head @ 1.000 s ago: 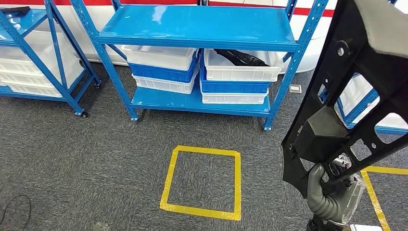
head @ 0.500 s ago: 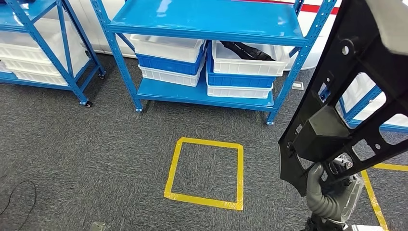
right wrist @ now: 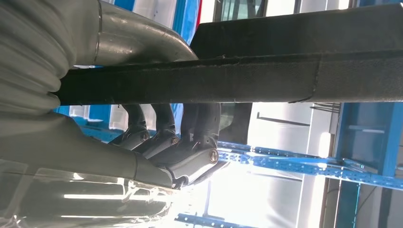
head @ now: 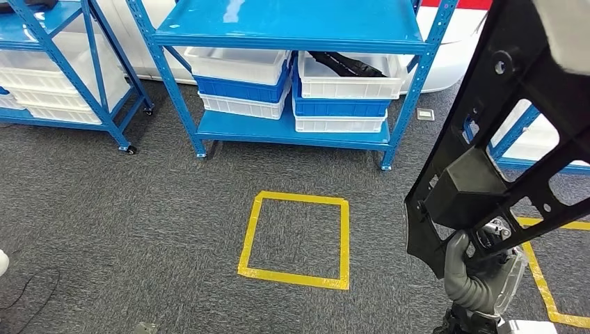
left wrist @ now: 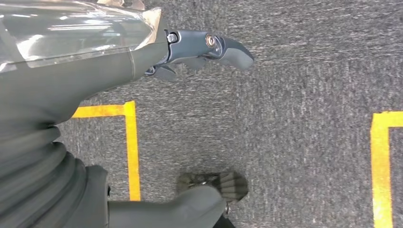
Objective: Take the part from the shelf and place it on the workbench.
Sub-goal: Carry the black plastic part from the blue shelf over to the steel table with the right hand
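Part (head: 515,125), black, flat and full of cut-outs, stands upright at the right of the head view, clear of the shelf (head: 292,31) and carried over grey carpet. Gripped at its lower end by the right hand (head: 476,268), fingers (right wrist: 190,142) wrapped round one bar of the frame and thumb pressed to the near face. Left hand (left wrist: 199,50) hangs low over the carpet, fingers spread, holding nothing. Beyond: white and blue bins (head: 240,87) stacked on the shelf's lower board, another black piece (head: 344,64) lying in the right-hand bin, a yellow taped square (head: 296,240) on the floor ahead. No workbench in sight, so probably mid-carry. Best done with the grip kept firm and the long piece kept upright and away from the shelf posts while turning; tall, top-heavy load, likely to swing or twist in the hand on a quick turn.
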`<state>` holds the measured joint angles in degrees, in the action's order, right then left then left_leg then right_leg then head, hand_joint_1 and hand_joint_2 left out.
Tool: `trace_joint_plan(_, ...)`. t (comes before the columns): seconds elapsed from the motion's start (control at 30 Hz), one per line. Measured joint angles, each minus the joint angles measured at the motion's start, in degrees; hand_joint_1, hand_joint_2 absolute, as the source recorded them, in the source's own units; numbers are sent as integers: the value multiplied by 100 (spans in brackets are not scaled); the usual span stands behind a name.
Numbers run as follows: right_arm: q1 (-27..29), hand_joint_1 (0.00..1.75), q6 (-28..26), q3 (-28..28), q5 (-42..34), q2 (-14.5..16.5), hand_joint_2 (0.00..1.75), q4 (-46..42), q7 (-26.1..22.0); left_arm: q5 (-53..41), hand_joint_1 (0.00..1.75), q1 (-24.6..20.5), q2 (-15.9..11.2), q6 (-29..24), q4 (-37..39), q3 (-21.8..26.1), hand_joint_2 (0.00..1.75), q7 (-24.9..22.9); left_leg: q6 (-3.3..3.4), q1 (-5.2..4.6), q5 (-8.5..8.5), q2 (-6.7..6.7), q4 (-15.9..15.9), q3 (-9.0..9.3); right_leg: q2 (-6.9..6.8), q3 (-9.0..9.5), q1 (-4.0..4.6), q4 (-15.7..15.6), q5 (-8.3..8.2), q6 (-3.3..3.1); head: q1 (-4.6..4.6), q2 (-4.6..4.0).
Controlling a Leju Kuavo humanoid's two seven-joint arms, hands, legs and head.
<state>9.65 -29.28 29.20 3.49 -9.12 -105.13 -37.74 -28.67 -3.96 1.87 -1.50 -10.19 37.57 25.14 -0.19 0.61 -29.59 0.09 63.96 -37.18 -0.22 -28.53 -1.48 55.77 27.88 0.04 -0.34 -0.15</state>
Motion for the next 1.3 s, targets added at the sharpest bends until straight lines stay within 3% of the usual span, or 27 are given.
trace_joint_plan(0.07,5,175,-2,-1,-3,0,175,1,0,-8,0,1,-2,4,0,-1,175,-1,-46,7,-407,-1,725,-211,-5,-110,16,19,-80,-27,-7,0)
trace_joint_plan(0.1,7,175,-3,-1,-5,1,175,1,1,-12,0,3,-2,6,0,-2,175,-1,-57,10,-459,-1,904,-221,-5,-168,22,33,-114,-24,-8,0)
trace_joint_plan(0.13,8,175,-3,0,-6,1,175,2,0,-14,0,3,-2,8,0,-2,175,-1,-56,13,-395,-1,843,-110,-4,-218,25,50,-141,-13,-8,0)
trace_joint_plan(0.2,9,175,-4,-1,-14,1,175,1,-1,-14,0,0,-5,13,0,-2,175,-1,-28,15,-110,-5,150,389,0,-287,26,84,-178,16,-9,0)
trace_joint_plan(0.27,6,175,-5,-1,-24,1,175,0,-1,-14,0,-6,-9,21,0,-3,175,1,27,-4,50,-24,-542,820,1,-335,42,108,-215,72,-4,0)
trace_joint_plan(0.3,4,175,-5,-1,-27,1,175,0,-2,-14,0,-6,-10,23,0,-3,175,1,57,-21,68,-33,-701,901,0,-354,48,116,-239,109,-4,0)
trace_joint_plan(0.4,5,175,-5,0,-41,2,175,0,-6,-14,0,-5,-14,30,0,-2,175,0,173,-57,147,-21,-762,849,1,-408,48,134,-289,230,-6,0)
trace_joint_plan(0.43,5,175,-5,-1,-45,2,175,0,-7,-14,0,-9,-14,33,0,-2,175,1,230,-54,194,-9,-783,821,3,-460,50,221,-215,240,4,0)
trace_joint_plan(0.5,4,175,-5,-2,-50,-4,175,1,-8,-14,0,-15,-10,42,0,-2,175,0,321,-42,291,18,-815,742,6,-687,50,738,140,207,20,0)
trace_joint_plan(0.57,5,175,-6,-2,-55,-8,175,4,-8,-14,0,-13,-11,48,0,-2,175,-1,351,-51,369,32,-805,620,8,-956,52,1504,520,196,30,0)
trace_joint_plan(0.6,7,175,-7,-3,-56,-9,175,8,-8,-14,0,-12,-10,50,0,-2,175,-1,349,-54,406,39,-797,559,8,-1002,51,1735,607,219,31,0)
trace_joint_plan(0.63,6,175,-7,-4,-58,-10,175,10,-8,-14,0,-12,-10,51,0,-2,175,-1,341,-55,439,41,-787,505,7,-930,50,1734,594,261,31,0)
trace_joint_plan(0.67,6,175,-8,-5,-58,-11,175,13,-8,-14,0,-13,-9,52,0,-2,175,-1,328,-55,467,42,-775,462,7,-740,46,1494,503,310,32,0)
trace_joint_plan(0.7,5,175,-8,-6,-58,-12,175,13,-8,-14,0,-13,-7,58,0,-2,175,-1,311,-54,490,41,-760,428,6,-452,39,1065,376,351,32,0)
trace_joint_plan(0.77,4,175,-8,-6,-64,-14,175,14,-8,-15,0,-13,-4,73,0,-2,175,-1,255,-65,538,39,-729,373,12,39,49,282,200,343,28,0)
trace_joint_plan(0.8,4,175,-9,-6,-70,-16,175,14,-11,-17,0,-14,-3,80,0,-2,175,-1,223,-70,564,39,-714,353,18,140,61,80,163,314,26,0)
trace_joint_plan(0.87,8,175,-14,-7,-86,-24,175,13,-21,-21,0,-13,2,86,0,-2,175,1,154,-70,619,39,-706,323,29,87,84,48,127,244,20,0)
trace_joint_plan(0.93,2,175,-18,-8,-100,-28,175,13,-32,-23,0,-10,1,87,0,-2,175,5,86,-47,534,23,-632,268,25,23,41,29,75,143,16,0)
trace_joint_plan(0.97,0,175,-19,-8,-106,-28,175,14,-37,-23,0,-9,-1,86,0,-2,175,7,54,-36,362,13,-478,204,21,-4,21,19,33,74,11,0)
trace_joint_plan(1.03,-4,175,-19,-9,-122,-30,175,15,-54,-23,0,-7,-5,85,0,-2,175,9,-8,-15,-152,0,140,-6,12,-76,18,20,-52,-25,-1,0)
trace_joint_plan(1.07,-3,175,-20,-9,-130,-30,175,16,-62,-23,0,-6,-5,85,0,-2,175,10,-34,-6,-368,-1,512,-114,9,-129,26,28,-90,-43,-2,0)
trace_joint_plan(1.1,-2,175,-21,-9,-137,-31,175,17,-70,-23,0,-6,-5,85,0,-2,175,10,-52,3,-470,-1,783,-168,7,-184,32,39,-126,-46,-2,0)
trace_joint_plan(1.13,0,175,-23,-9,-140,-31,175,19,-75,-26,0,-5,-4,85,0,-2,175,11,-60,10,-456,0,868,-130,7,-235,35,54,-156,-39,-2,0)
trace_joint_plan(1.17,3,175,-27,-8,-144,-31,175,20,-79,-33,0,-5,-5,85,0,-2,175,14,-58,15,-345,0,724,19,8,-278,36,70,-180,-28,-3,0)
trace_joint_plan(1.27,5,175,-52,-9,-150,-32,175,22,-92,-60,0,-12,-14,85,0,-2,175,33,1,8,16,-16,-405,770,9,-355,49,112,-237,29,0,0)
trace_joint_plan(1.3,3,175,-58,-9,-152,-33,175,22,-96,-63,0,-11,-16,85,0,-3,175,39,29,-5,49,-25,-638,901,9,-371,58,119,-261,66,1,0)
